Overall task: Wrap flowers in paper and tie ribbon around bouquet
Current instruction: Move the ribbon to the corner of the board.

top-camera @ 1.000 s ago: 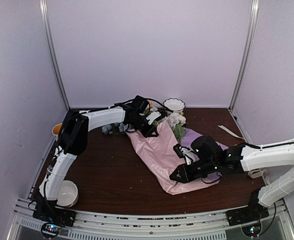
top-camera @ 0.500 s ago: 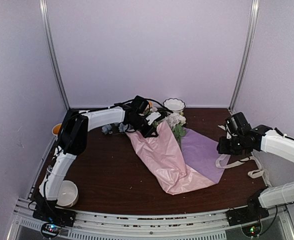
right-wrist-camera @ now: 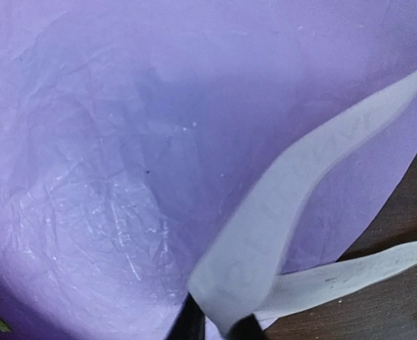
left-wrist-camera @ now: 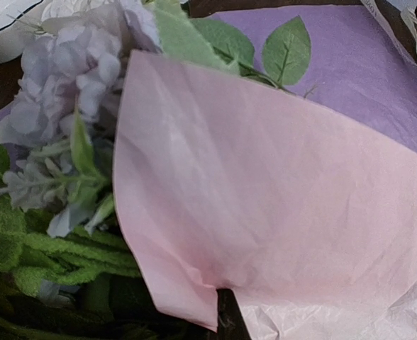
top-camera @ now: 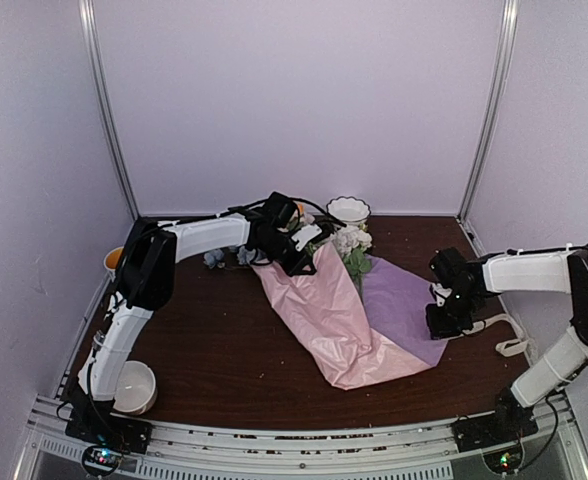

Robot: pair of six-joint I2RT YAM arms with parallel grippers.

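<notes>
The paper [top-camera: 324, 310] lies spread on the table, a pink flap folded over a lilac part [top-camera: 399, 300]. The flowers [top-camera: 352, 243] stick out at its far end, white and pale blue blooms with green leaves [left-wrist-camera: 74, 78]. My left gripper [top-camera: 299, 262] is shut on the pink flap's edge [left-wrist-camera: 265, 191] beside the blooms, with one dark fingertip [left-wrist-camera: 226, 315] showing under the fold. My right gripper [top-camera: 444, 325] is low at the paper's right edge. The cream ribbon [right-wrist-camera: 286, 212] runs between its dark fingertips [right-wrist-camera: 191, 322] over the lilac sheet [right-wrist-camera: 109, 142] and trails right across the table [top-camera: 489, 322].
A white scalloped bowl [top-camera: 348, 209] stands at the back behind the flowers. Loose blue blooms [top-camera: 224, 258] lie under the left arm. An orange cup [top-camera: 114, 260] sits at the left wall and a white bowl [top-camera: 134, 386] near the left base. Another cream strip [top-camera: 459, 262] lies at the back right.
My right arm left the paper's lower middle, swung out to the right side, then came down at the paper's right edge onto the ribbon. The left arm has not moved.
</notes>
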